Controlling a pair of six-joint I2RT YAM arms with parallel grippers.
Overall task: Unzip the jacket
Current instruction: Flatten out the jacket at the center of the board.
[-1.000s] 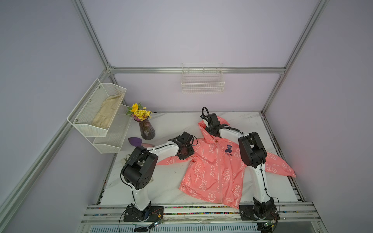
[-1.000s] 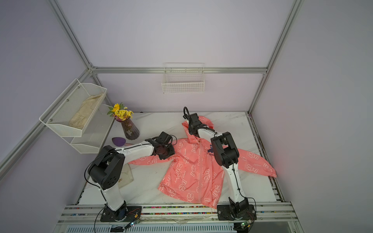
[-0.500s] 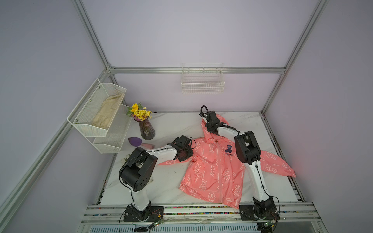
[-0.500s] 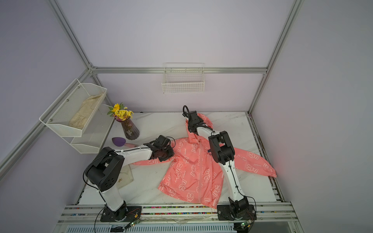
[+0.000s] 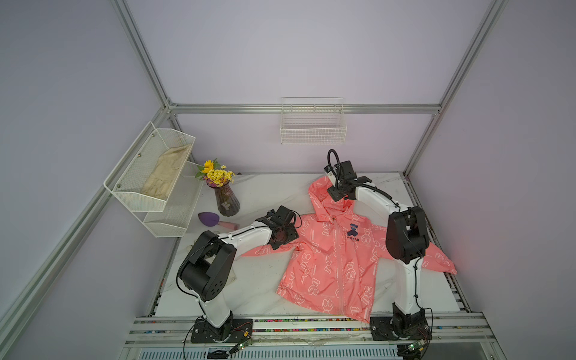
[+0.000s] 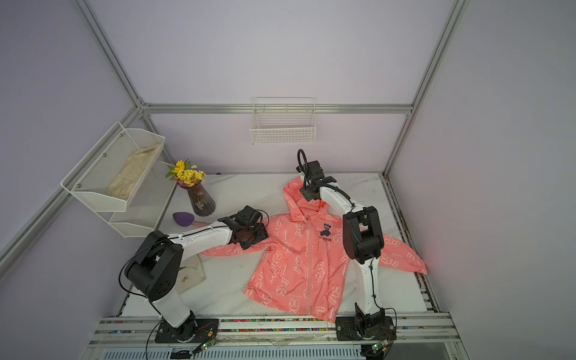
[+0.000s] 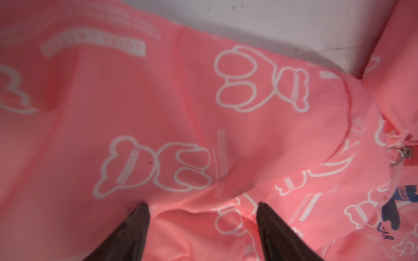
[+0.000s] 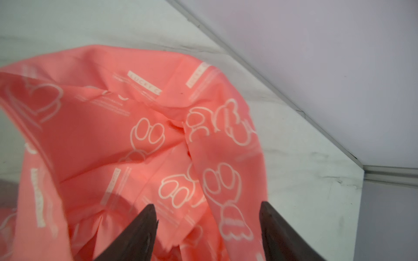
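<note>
On the white counter [image 5: 265, 280] a coral-pink jacket [image 5: 330, 265] lies front up, centre to right, with its hem toward the near edge and its sleeves spread left and right. Its front is zipped as far as both top views show. The hood [image 5: 321, 193] points to the far wall, rumpled and partly lifted off the surface.

The right claw [image 8: 207, 204] hovers over that hood with its jaws wide and nothing between them. The left claw [image 7: 201, 204] is just as wide and empty, poised over the jacket's left shoulder. A vase [image 5: 227, 201] of yellow flowers stands far left, near the left arm.

The small metal zipper pull [image 7: 400, 154] sits at the collar, off to one side of the left claw and gripped by neither.

The trouble lies there. With nothing pinning the collar, a tug on the pull would likely drag the light jacket down the counter rather than part the teeth. The fabric looks thin and slick, so a claw closing near the collar could take a fold of cloth along with the pull, or instead of it, and loose cloth could jam the slider. The pull is tiny against those broad jaws, so a slightly off approach may miss it. A wide swing of the left arm could also knock the vase.
</note>
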